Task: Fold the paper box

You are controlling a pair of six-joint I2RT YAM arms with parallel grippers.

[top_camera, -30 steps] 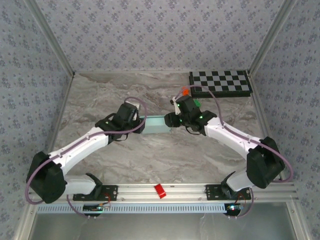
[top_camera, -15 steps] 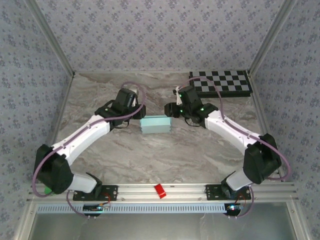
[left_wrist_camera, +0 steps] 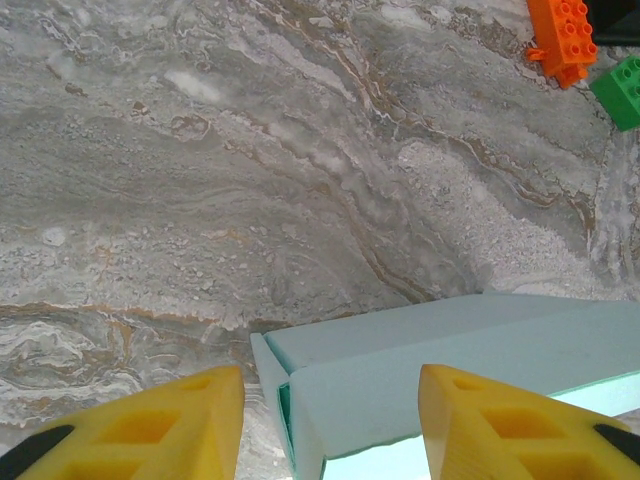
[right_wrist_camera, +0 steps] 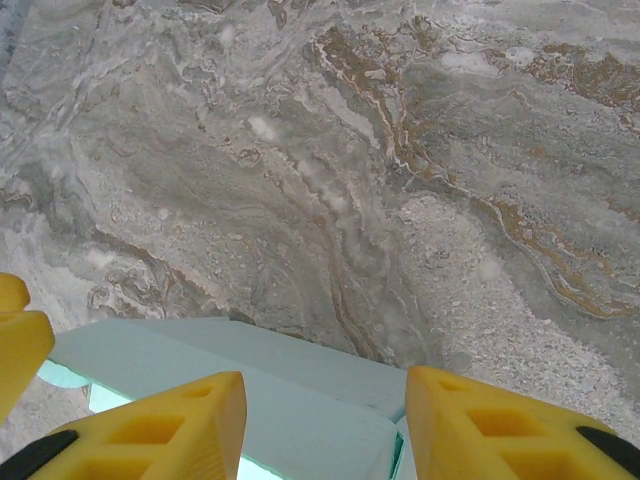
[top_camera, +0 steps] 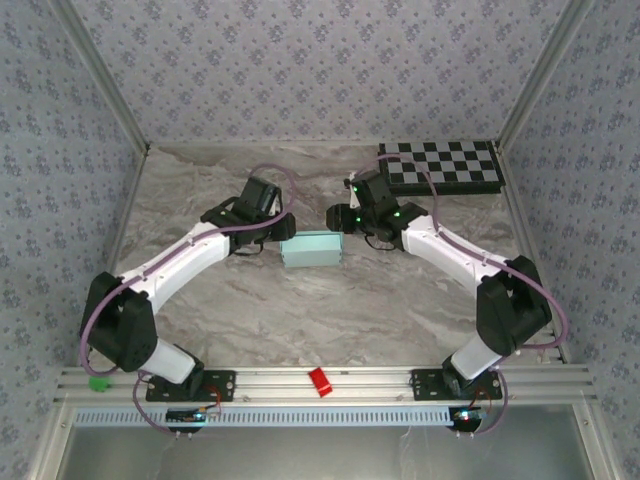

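The left pincer (top_camera: 274, 232) is held open, its yellow fingers (left_wrist_camera: 190, 425) spread wide with nothing clamped between them. The right pincer (top_camera: 338, 218) is likewise held open and empty, its jaws set well apart.

The paper box (top_camera: 312, 250) is found between the two pincers, a little nearer the arm bases than their tips. It lies flat on the marble table (top_camera: 200, 300) as a closed rectangular shape of pale aqua card. In the left wrist view one end of the box is seen below the left pincer, framed by the gap between its fingers. A seam is visible there where one panel overlaps another, and a narrow dark slit is left open at the corner. In the right wrist view the opposite end is seen in the same way below the right pincer, with a fold line running along the top face. Whether any finger touches the card cannot be told from these views.

Ahead of the left pincer and off to its right, well beyond the box, an orange brick (left_wrist_camera: 563, 40) and a green brick (left_wrist_camera: 622, 92) are seen close together on the table. Beyond the right pincer, on its right side, a black-and-white checkered board (top_camera: 440, 167) is laid flat at the far corner of the table. Far behind both pincers, a small red piece (top_camera: 319, 381) is seen on the metal rail (top_camera: 380, 378) between the two arm bases.
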